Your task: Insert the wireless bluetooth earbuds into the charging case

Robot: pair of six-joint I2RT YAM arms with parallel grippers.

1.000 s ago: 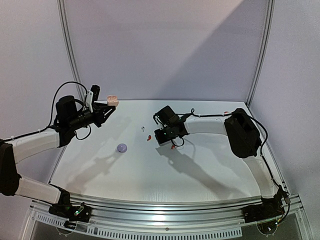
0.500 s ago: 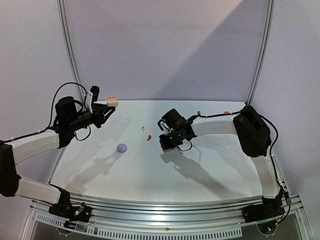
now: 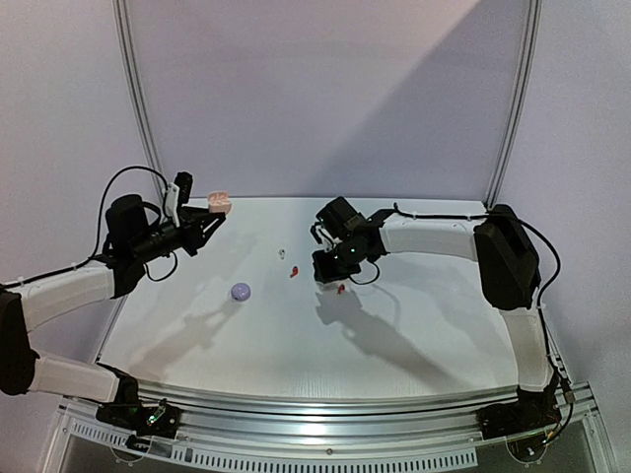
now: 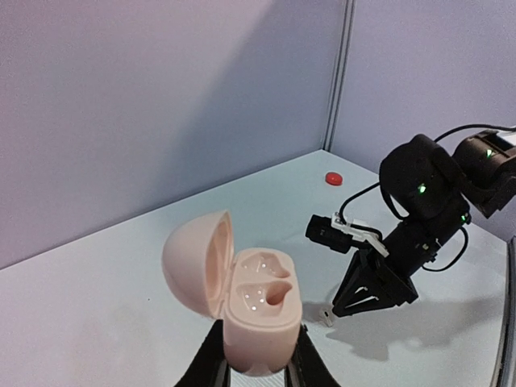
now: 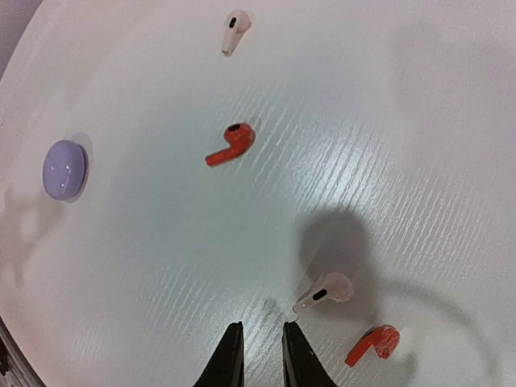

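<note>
My left pincer (image 4: pixel 258 364) clamps one pink case (image 4: pixel 256 310); right pincer (image 5: pixel 262 355), barely parted, sees two white earbuds (image 5: pixel 324 292), two red earbuds (image 5: pixel 230 145).

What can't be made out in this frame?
Top view: the white earbud beside the right gripper is hidden under the gripper's body.
Left wrist view: the bottom edge cuts off the left gripper below the pink charging case.
Top and right wrist views: the lilac case is shut, its contents hidden.

on the table (image 3: pixel 394 345), a closed case (image 5: pixel 64 168) lies left of two earbuds (image 5: pixel 230 145), two more earbuds (image 5: pixel 324 292) beside the right tool (image 5: pixel 260 355).
</note>
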